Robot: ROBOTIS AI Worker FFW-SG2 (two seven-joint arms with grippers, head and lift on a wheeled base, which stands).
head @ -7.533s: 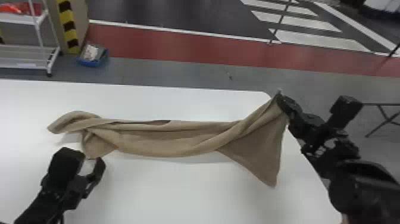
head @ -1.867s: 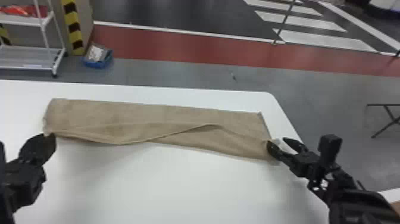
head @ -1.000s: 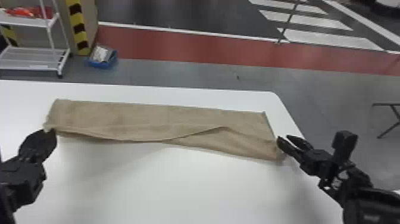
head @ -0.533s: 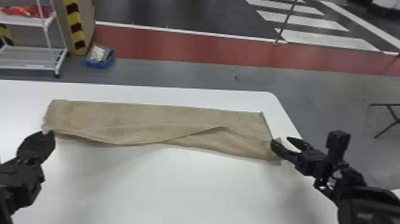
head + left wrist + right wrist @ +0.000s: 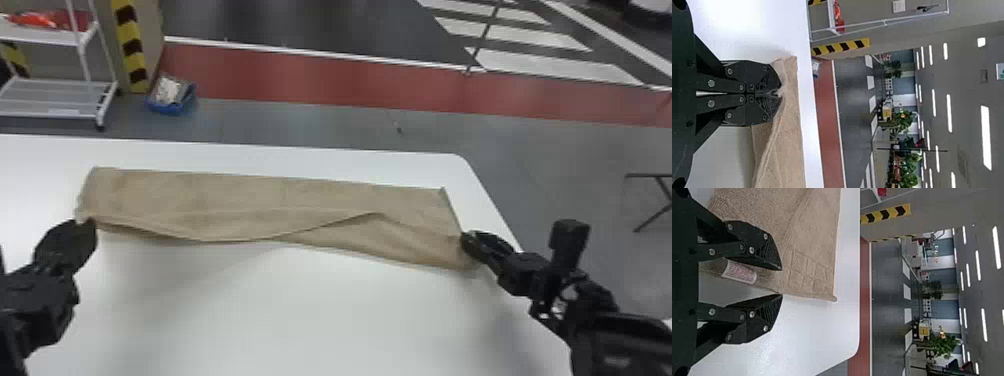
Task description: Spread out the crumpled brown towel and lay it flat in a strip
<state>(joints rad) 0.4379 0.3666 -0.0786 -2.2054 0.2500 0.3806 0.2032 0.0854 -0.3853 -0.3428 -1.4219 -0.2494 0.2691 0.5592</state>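
Brown towel [image 5: 240, 192] held at one end, unheld at the other

The towel lies lengthwise along the table [image 5: 310, 320], its near side still rumpled; the left gripper [image 5: 779, 93] clenches its left end, probably to anchor it against a pull; the right gripper [image 5: 782, 282] is partly open and closing around the right end's edge, presumably to pinch that corner and draw the loose fold straight.

The closed left gripper with flat black fingers [image 5: 82, 223] hides the pinched corner of the brown cloth towel [image 5: 240, 200]. The head view's left edge cuts off the white metal rack [image 5: 55, 97]; the blue bin's [image 5: 172, 107] contents are blurred. The white label's [image 5: 739, 272] reddish print is too small to read.
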